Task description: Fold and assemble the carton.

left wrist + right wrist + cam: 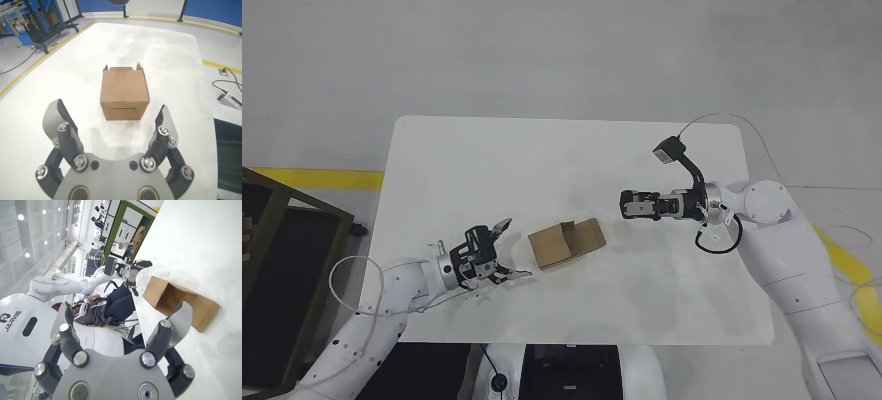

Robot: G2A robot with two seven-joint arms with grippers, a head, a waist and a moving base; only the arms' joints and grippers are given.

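A brown carton (566, 242) lies on its side near the middle of the white table (562, 150). Its closed, tucked end faces my left gripper (111, 111); its open end faces my right gripper (122, 311). The left gripper (504, 250) stands open a short way from the carton (123, 94), holding nothing. On the other side, the right gripper (626, 205) is open and empty too, set back from the carton (181, 302). The left gripper (140, 277) shows beyond the carton in the right wrist view.
A dark green frame cart (282, 270) stands beside the table on the left arm's side. A cable and a grey power unit (229, 100) lie on the floor past the table edge. The table's far half is bare.
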